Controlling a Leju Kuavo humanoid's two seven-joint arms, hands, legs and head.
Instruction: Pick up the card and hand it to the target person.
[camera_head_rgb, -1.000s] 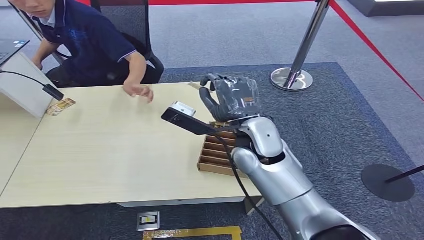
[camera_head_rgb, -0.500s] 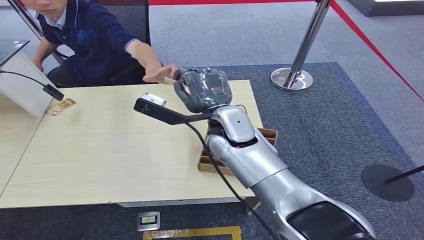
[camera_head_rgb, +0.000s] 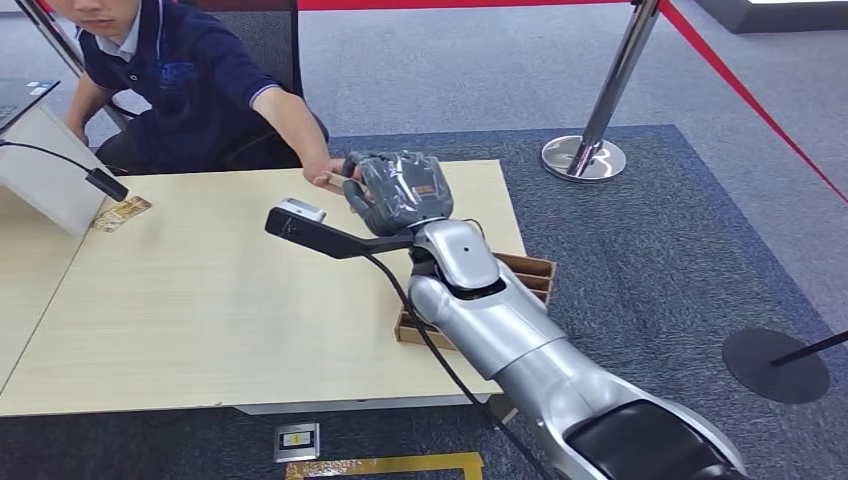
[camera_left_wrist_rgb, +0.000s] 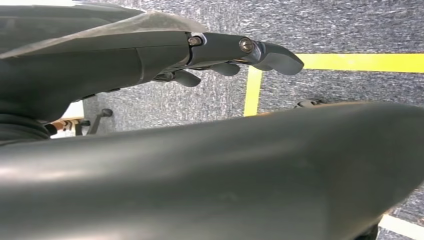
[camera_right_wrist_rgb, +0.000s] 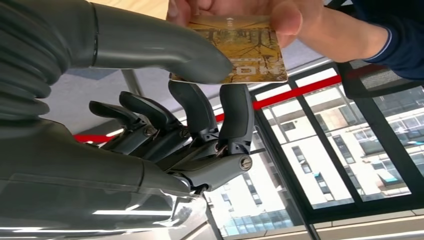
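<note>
From the head view, one right hand (camera_head_rgb: 400, 190) reaches over the far edge of one pale wooden table (camera_head_rgb: 200, 310), meeting the hand (camera_head_rgb: 328, 178) of one seated person (camera_head_rgb: 170, 80). One slotted wooden box (camera_head_rgb: 520, 275) sits by the arm, a second card (camera_head_rgb: 122, 212) lies far left. Grey carpet, one metal post (camera_head_rgb: 590, 150) with red rope.

The right wrist view shows the card (camera_right_wrist_rgb: 247, 50) touched by the thumb, the fingers (camera_right_wrist_rgb: 235, 115) still open, the person's fingers gripping it.

The left wrist view shows the left hand (camera_left_wrist_rgb: 230, 55) over carpet with a yellow line (camera_left_wrist_rgb: 350, 62), fingers loosely apart, holding nothing.
</note>
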